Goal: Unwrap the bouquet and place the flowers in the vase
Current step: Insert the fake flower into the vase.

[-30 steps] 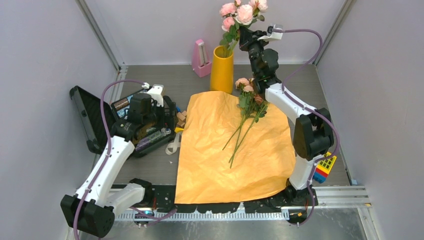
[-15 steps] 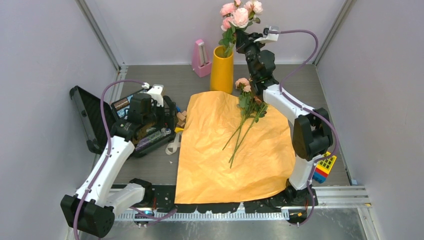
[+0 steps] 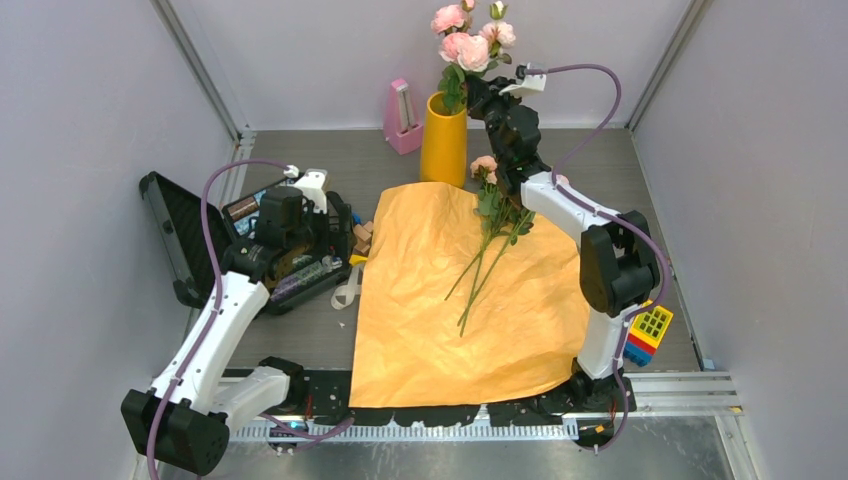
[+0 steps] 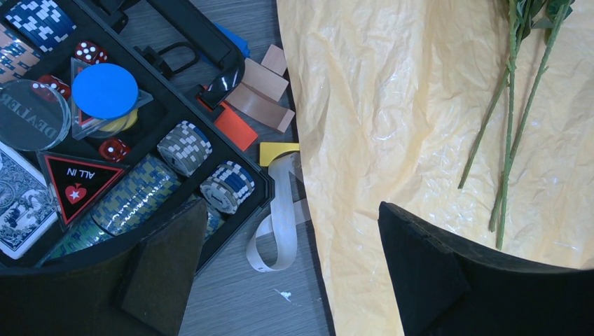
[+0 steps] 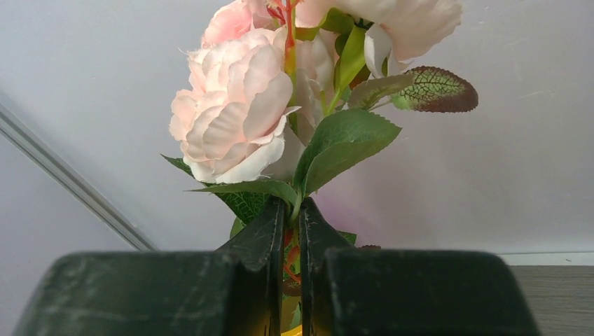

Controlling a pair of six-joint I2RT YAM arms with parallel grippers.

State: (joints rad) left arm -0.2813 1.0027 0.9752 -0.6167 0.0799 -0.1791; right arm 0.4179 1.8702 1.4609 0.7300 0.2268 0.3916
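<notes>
Pale walls point(image 3: 100, 100) enclosed a grey wood-grain tabletop point(image 3: 300, 340), where the orange paper point(image 3: 430, 300) lay spread flat with a few flowers point(image 3: 490, 250) across it. At the back stood the vase point(image 3: 443, 140). The right hand point(image 5: 292, 231) pinched pink roses point(image 3: 465, 45) by their stems just above its mouth. The left hand point(image 4: 287, 224) hung wide open beside a chip case point(image 3: 180, 240).

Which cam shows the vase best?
Top external: the vase shows whole, rim to base. Right wrist shows only a yellow sliver of it between the jaws; left wrist shows none of it.
</notes>
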